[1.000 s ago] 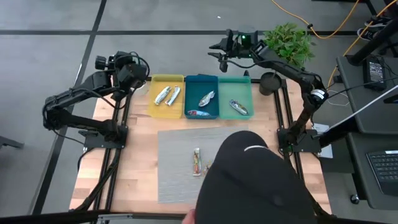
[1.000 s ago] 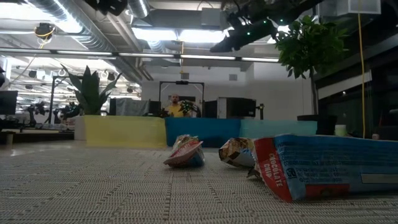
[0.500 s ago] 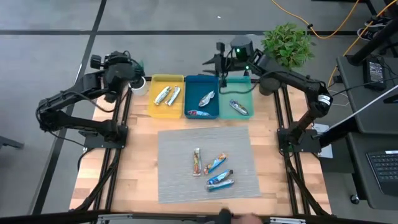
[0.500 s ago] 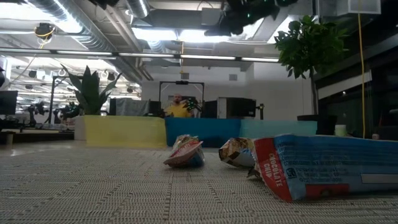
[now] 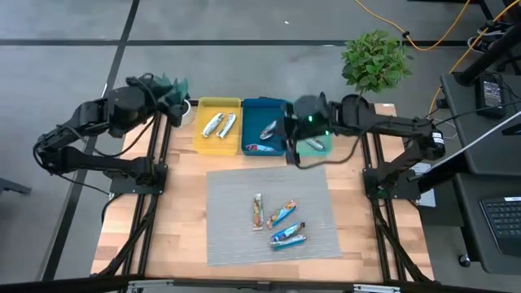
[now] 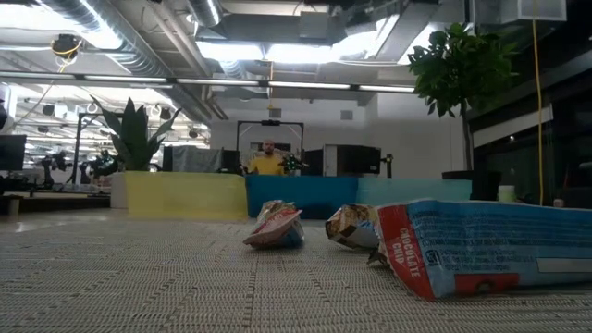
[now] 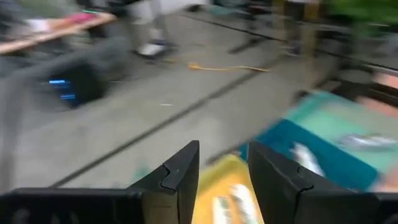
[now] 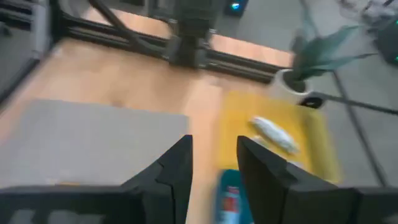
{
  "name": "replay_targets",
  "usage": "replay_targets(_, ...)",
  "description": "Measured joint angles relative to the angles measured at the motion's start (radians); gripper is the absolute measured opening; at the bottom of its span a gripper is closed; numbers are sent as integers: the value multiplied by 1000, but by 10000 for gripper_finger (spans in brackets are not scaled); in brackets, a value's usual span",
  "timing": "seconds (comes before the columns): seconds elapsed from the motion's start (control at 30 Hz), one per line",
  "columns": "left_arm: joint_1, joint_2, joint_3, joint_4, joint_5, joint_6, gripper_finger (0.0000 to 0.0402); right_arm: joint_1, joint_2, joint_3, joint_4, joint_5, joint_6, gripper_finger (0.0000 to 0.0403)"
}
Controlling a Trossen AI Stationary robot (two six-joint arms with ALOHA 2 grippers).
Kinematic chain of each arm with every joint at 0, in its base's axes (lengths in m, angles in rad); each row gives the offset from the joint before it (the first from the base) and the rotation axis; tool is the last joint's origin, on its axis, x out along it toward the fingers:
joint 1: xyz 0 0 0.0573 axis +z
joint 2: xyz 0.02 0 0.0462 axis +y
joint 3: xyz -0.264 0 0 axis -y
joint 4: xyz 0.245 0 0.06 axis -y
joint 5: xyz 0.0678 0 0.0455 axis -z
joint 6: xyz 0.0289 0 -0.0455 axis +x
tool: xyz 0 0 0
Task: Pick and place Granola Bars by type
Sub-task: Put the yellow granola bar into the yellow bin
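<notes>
Two dark jointed arms, black cables

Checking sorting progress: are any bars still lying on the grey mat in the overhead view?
Yes, four bars remain on the grey mat: two red-orange bars and two blue bars.

Robotics lab, exposed ducts [image 6: 139,37], workbenches [image 6: 55,190]

Both wrist views are motion-blurred, the nearest blue bar [image 6: 490,248] runs off the low view's right edge, and its lettering is partly unreadable.
</notes>
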Motion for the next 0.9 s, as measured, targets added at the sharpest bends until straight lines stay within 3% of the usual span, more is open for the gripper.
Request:
replay_targets(0.13, -39, 4, 0, 0, 120, 0, 127, 90, -9, 0, -73, 20, 68, 127)
replay_targets(0.3, -91, 26, 0, 46, 183, -9, 127, 173, -8, 0, -162, 23, 121, 127)
replay_targets(0.6, -164, 107, 0, 230, 193, 29, 127, 265, -8, 0, -312, 20, 161, 127)
replay_targets(0.9, -267, 223, 0, 247, 214, -1, 127, 276, -8, 0, -500, 17, 185, 127)
